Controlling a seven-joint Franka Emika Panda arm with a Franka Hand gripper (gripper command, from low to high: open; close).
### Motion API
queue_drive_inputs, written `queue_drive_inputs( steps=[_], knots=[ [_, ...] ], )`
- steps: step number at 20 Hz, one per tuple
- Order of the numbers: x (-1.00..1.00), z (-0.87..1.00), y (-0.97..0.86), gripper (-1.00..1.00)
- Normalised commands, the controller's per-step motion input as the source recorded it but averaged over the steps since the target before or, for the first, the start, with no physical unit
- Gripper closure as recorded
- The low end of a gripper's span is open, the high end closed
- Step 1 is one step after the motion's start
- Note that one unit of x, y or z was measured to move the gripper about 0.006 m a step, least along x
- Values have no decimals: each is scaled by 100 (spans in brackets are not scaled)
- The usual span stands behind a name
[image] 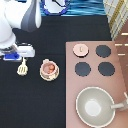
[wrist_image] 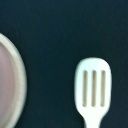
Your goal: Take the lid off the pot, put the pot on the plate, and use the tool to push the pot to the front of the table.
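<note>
The pink pot [image: 48, 68] with reddish contents stands uncovered on the cream plate [image: 49, 77], on the black table [image: 35, 105] left of the stove. The lid [image: 80, 48], a pinkish-tan disc with a knob, lies on the stove's top-left corner. On the table just left of the plate lies the cream spatula [image: 22, 68]; the wrist view shows its slotted head [wrist_image: 92, 87] close by, beside the plate's rim [wrist_image: 17, 80]. My gripper [image: 17, 56] hangs well above the spatula, toward the exterior view's top-left of it.
The pinkish-brown stove [image: 117, 75] with several black burners fills the exterior view's right side. A large grey-beige sink basin with a tap is set in its bottom part. My white and blue base shows at the top edge.
</note>
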Motion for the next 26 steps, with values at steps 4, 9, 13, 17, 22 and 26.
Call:
queue_drive_inputs(
  steps=[4, 9, 13, 17, 22, 26],
  knots=[
    [-100, -85, -34, -100],
    [-71, -89, 13, -100],
    [-43, -81, 29, -100],
    [-39, -64, 9, -100],
    [-43, -33, -9, 100],
    [-34, -4, -18, 100]
  ],
)
